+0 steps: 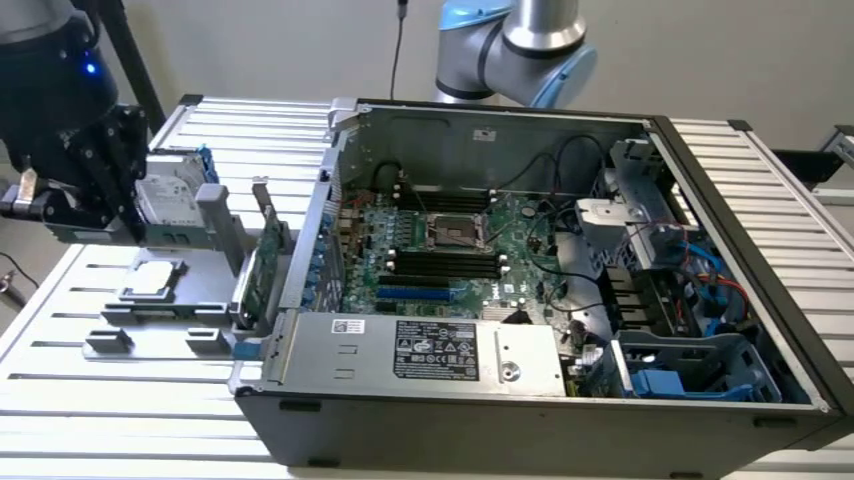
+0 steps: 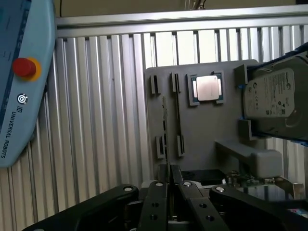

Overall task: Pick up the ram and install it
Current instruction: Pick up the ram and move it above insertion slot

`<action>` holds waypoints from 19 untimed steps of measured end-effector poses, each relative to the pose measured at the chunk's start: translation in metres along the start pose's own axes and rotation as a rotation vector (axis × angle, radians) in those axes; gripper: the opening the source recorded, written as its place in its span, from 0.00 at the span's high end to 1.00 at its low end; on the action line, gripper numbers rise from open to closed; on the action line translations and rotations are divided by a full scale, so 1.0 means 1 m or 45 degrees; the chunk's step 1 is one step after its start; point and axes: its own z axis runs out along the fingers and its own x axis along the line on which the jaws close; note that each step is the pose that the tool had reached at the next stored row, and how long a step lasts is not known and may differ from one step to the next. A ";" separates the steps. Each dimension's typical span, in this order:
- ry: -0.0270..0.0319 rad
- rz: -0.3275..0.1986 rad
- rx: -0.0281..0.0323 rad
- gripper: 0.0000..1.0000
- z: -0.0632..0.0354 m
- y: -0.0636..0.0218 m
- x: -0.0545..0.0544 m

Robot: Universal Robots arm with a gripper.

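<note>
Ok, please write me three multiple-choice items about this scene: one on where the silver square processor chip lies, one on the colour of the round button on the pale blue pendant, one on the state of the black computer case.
1. Where does the silver square processor chip lie?
A) on the grey holder plate
B) in a person's hand
C) on the floor

2. What colour is the round button on the pale blue pendant?
A) green
B) red
C) yellow

3. In what state is the black computer case?
A) closed
B) open on its upper side
C) upside down

Key:
1 A, the chip sits on the plate.
2 B, the button is plainly red.
3 B, the green motherboard is visible inside.
</note>
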 end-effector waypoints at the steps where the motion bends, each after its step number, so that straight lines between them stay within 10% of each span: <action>1: 0.0000 -0.002 -0.0005 0.86 -0.0046 -0.0020 0.000; 7: -0.0002 -0.009 -0.0038 0.86 -0.0270 -0.0185 -0.002; 19: -0.0045 -0.009 -0.0044 0.86 -0.0316 -0.0665 -0.012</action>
